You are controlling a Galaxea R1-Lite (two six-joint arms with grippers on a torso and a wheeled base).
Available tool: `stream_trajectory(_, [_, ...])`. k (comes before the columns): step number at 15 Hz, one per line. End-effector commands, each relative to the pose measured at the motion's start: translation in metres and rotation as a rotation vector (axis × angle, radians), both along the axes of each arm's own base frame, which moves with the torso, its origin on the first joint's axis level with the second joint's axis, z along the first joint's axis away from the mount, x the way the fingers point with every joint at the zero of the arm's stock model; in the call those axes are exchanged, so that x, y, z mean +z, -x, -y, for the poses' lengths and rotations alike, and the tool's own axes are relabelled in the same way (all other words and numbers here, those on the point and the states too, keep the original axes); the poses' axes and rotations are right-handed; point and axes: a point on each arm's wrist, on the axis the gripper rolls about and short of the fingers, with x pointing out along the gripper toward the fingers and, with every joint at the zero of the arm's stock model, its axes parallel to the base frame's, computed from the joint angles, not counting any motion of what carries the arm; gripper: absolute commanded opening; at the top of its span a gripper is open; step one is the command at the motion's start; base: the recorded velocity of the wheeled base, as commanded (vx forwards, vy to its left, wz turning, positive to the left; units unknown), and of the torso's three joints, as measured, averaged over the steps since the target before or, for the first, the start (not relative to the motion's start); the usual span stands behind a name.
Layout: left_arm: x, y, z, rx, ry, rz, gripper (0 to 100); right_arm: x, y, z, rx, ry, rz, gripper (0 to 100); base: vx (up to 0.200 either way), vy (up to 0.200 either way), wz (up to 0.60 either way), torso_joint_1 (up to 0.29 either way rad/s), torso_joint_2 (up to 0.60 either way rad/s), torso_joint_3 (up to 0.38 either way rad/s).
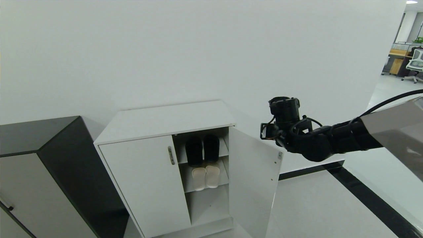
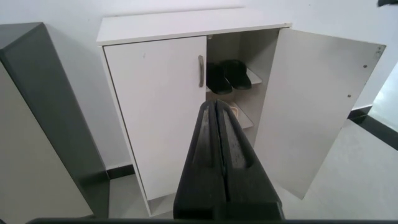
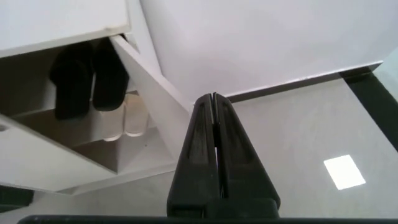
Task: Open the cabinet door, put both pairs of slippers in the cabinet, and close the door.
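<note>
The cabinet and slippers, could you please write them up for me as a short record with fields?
cabinet: white, two doors
right door: open
left door: shut
black slippers: on upper shelf
white slippers: on shelf below
left gripper: shut, facing cabinet
right gripper: shut, beside open door
left to do: close right door

This looks like an office building. Well behind the right pincer (image 3: 214, 101) and off to its right, an open room holds a white mesh swivel chair (image 1: 414, 64) on castors, wooden desks (image 1: 396, 64) and a green plant (image 1: 418, 40) on a partition, under a ceiling light (image 1: 411, 2). Nearer the pincer, a bare white wall (image 1: 198, 49) meets a pale glossy floor (image 1: 324, 205) edged with a black band (image 1: 363, 194). Left of the pincer stand a white cabinet (image 1: 165, 120) and a dark cabinet (image 1: 66, 158).
</note>
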Motion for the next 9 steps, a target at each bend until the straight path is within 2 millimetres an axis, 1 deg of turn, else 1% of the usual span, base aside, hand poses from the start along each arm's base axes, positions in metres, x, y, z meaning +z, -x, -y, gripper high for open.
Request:
stream_trajectory(1, [0.000, 0.000, 0.000, 0.000, 0.000, 0.000, 0, -0.032, -0.023, -0.001, -0.022, 0.021, -0.038, 0, 0.000, 0.000, 0.00, 0.000, 0.00, 0.000])
stream_trajectory(2, [0.000, 0.000, 0.000, 0.000, 0.000, 0.000, 0, -0.033, -0.026, -0.001, -0.026, 0.020, -0.035, 0, 0.000, 0.000, 0.00, 0.000, 0.00, 0.000])
stream_trajectory(4, [0.000, 0.000, 0.000, 0.000, 0.000, 0.000, 0, -0.042, -0.039, 0.002, -0.045, 0.020, -0.035, 0, 0.000, 0.000, 0.00, 0.000, 0.00, 0.000])
stream_trajectory(9, [0.000, 0.000, 0.000, 0.000, 0.000, 0.000, 0, -0.056, -0.044, 0.002, -0.048, 0.032, -0.060, 0, 0.000, 0.000, 0.00, 0.000, 0.00, 0.000])
